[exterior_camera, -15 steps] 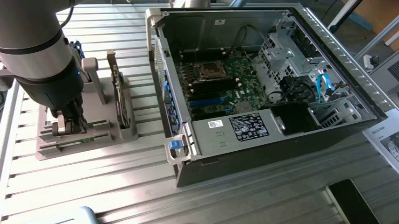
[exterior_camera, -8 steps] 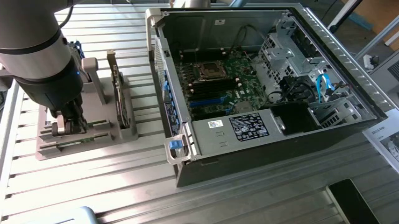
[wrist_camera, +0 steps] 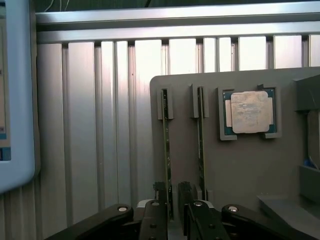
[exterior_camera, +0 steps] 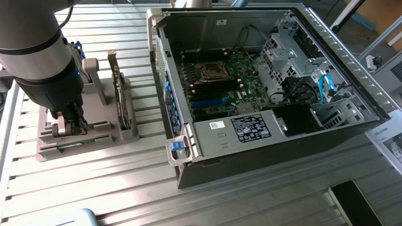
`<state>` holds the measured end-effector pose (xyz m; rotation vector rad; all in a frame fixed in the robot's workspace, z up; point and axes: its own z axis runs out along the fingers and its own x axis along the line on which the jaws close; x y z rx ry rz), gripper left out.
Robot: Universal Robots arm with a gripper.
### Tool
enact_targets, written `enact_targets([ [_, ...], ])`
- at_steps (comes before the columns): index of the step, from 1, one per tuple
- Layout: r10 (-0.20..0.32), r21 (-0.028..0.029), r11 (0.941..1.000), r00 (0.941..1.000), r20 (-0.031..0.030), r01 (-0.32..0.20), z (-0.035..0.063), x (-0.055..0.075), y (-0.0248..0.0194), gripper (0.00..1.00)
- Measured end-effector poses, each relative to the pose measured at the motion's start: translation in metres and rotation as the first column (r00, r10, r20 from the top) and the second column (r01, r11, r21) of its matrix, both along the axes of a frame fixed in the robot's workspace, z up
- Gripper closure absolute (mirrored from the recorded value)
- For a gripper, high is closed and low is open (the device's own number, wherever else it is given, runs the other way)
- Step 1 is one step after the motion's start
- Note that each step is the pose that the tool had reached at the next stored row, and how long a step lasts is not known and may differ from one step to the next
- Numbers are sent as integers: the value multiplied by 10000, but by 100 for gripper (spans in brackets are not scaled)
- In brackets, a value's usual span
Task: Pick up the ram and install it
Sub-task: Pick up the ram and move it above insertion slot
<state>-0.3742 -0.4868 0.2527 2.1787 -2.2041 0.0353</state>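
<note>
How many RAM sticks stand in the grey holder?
2. Both stand on edge in the grey holder: the first ram, straddled by the open pincer, and the second ram one slot over, nearer the processor chip.
</note>
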Motion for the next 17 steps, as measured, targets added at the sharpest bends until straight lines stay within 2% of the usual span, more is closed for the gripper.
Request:
enact_targets([
  [17,56,-5,10000,10000,0,-56,-52,0,-5,76],
])
